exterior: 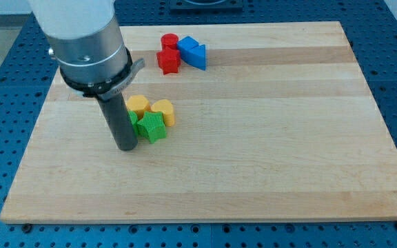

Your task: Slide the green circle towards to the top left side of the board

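My tip rests on the board at the left of centre. Touching its right side is a cluster of blocks. A green block, mostly hidden behind the rod, shows only as a sliver, so I cannot make out its shape. A green star-shaped block sits just to the right of it. The tip is at the lower left of both green blocks.
Two yellow blocks sit just above the green ones. A red cylinder, a red star-like block and two blue blocks are grouped near the top edge. The wooden board lies on a blue perforated table.
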Action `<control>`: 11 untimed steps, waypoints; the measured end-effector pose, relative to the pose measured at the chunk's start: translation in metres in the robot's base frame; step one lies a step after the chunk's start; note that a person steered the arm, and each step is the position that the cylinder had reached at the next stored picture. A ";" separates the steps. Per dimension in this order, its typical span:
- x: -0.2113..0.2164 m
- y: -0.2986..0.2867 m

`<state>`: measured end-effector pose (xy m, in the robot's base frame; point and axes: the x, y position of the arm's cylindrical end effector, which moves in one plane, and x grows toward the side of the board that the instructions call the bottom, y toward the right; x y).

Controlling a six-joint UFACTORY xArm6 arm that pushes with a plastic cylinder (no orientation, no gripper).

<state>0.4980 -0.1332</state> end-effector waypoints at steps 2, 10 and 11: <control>-0.032 -0.007; -0.182 -0.015; -0.203 -0.010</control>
